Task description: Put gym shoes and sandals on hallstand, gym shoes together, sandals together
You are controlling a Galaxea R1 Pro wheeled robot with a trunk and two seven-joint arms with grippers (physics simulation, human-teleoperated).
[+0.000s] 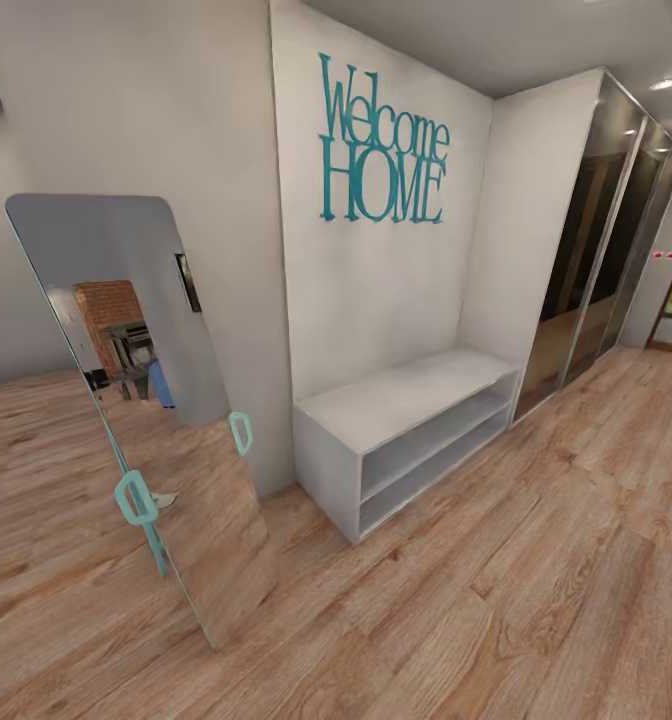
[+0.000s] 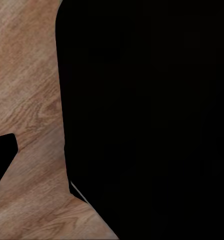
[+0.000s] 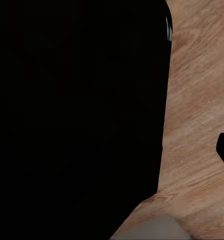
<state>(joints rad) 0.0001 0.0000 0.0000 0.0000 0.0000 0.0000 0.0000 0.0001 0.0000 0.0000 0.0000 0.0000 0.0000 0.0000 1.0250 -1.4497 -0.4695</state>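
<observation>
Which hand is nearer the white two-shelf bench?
Cannot tell. Both wrist cameras look at wood floor beside a dark shape; the bench stands ahead by the wall.

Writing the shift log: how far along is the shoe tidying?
Nothing looks done. The white bench below the Welcome HOME lettering has bare shelves and a bare top, and it has an upper shelf. No shoe is in hand; both wrist views look at wood floor. All four shoes remain.

bench [image 1: 406, 400]: 1 | mirror [image 1: 146, 330]: 1 | wall sign [image 1: 381, 145]: 1 | wardrobe [image 1: 601, 230]: 1
</observation>
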